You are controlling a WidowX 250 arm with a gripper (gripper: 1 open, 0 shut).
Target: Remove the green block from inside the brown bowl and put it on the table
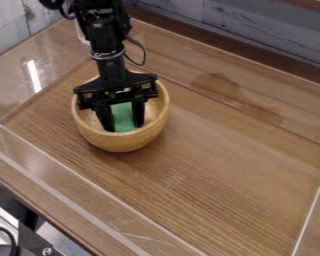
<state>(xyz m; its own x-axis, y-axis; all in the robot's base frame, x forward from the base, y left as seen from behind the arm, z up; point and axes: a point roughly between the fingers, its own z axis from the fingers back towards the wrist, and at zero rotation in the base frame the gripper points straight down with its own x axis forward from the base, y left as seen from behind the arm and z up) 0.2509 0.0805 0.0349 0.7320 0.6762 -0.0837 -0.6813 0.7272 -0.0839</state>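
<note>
Camera view: gripper [120, 112] points straight down into the brown bowl [120, 133], which sits toward the bench's [230, 170] left side, nearer the far edge. Fingers [93, 112] are closed on the green block [124, 120], bracketing its long sides since it leans inside the bowl. Block not lifted yet; likely next is a straight pull upward.

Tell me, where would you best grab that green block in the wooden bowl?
Across its narrow width, near the upper end, coming straight down from above. The green block leans inside the brown bowl, whose thick walls bar any sideways approach. The gripper is there now, fingers on either side of it.
</note>
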